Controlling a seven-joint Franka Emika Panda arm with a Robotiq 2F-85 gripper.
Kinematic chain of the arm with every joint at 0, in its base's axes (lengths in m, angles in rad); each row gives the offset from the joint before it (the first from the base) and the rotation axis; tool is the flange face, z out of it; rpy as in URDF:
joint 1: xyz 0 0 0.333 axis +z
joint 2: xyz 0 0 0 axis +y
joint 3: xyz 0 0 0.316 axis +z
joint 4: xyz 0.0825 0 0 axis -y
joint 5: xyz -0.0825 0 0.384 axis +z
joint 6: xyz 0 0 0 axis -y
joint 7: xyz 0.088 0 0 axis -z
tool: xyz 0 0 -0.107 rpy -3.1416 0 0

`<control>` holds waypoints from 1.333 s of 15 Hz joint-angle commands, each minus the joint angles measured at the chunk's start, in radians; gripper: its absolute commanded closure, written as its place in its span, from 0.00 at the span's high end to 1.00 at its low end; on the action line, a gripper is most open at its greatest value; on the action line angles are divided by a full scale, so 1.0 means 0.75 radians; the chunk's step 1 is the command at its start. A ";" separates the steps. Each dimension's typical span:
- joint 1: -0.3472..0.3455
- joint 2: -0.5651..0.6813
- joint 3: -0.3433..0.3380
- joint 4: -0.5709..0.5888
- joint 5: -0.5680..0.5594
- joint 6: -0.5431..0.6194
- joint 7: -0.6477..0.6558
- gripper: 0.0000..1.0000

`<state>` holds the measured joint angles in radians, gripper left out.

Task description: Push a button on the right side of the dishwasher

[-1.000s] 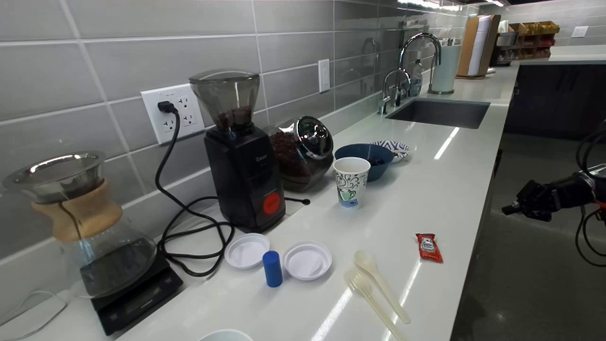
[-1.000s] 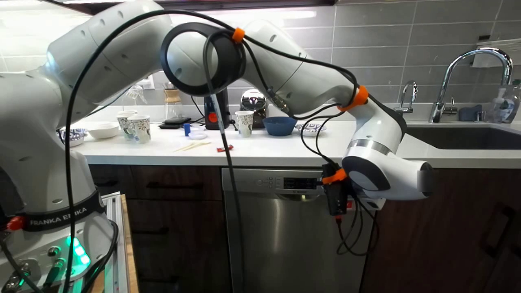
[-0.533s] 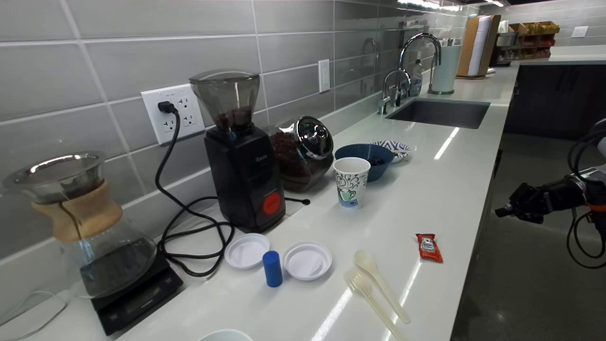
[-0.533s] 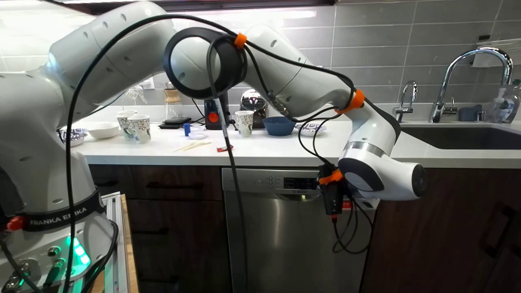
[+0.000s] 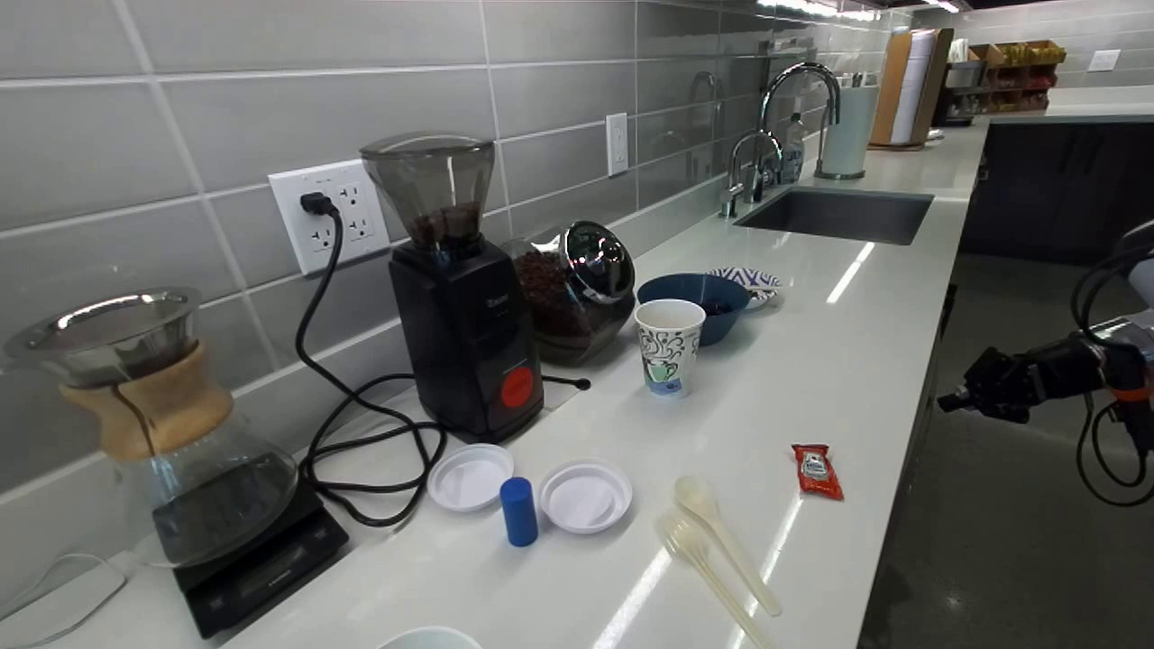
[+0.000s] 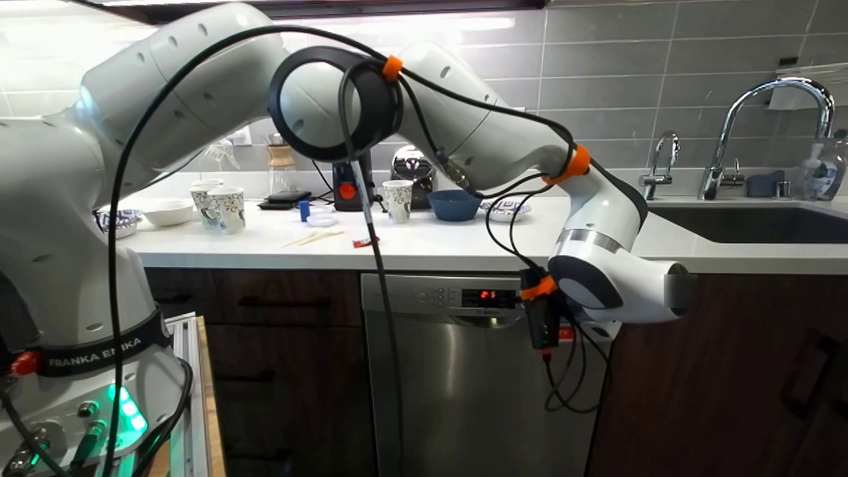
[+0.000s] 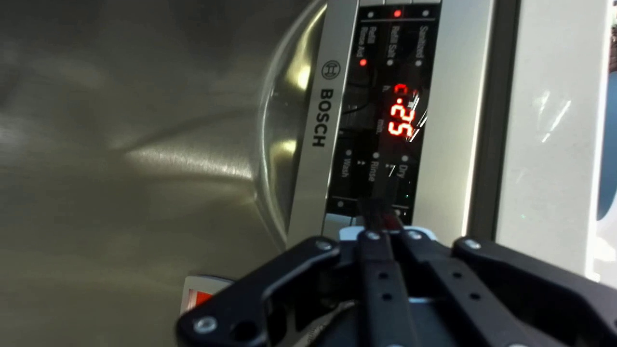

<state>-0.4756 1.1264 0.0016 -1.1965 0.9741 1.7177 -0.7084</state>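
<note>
The dishwasher (image 6: pixel 457 391) is stainless steel, under the counter. Its dark display (image 7: pixel 381 115) is lit and reads 0:25 in red in the wrist view; red digits also glow on it in an exterior view (image 6: pixel 488 295). A light grey button (image 7: pixel 336 222) shows at the display's right end, low in the wrist view; its neighbours are hidden behind my fingers. My gripper (image 7: pixel 383 217) is shut, with nothing seen between its fingers, and its tips overlap that button row. Contact cannot be told. In an exterior view the gripper (image 5: pixel 957 399) points at the counter's front.
The counter (image 6: pixel 298 258) overhangs the dishwasher. Cups, a blue bowl (image 6: pixel 454 205), a grinder (image 5: pixel 464 333) and cutlery stand or lie on it. A red and white label (image 7: pixel 200 298) is on the dishwasher door. Dark cabinets (image 6: pixel 722 371) flank it. Loose cables (image 6: pixel 573 391) hang from my wrist.
My arm and gripper have shifted left in both exterior views, toward the counter front, slowing in the last half second. The dishwasher's display, dark before, now glows red.
</note>
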 commanded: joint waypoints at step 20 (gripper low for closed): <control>0.059 -0.154 -0.064 -0.167 -0.018 0.192 0.079 0.00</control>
<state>-0.4532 1.0958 -0.0159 -1.2169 0.9719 1.8076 -0.6710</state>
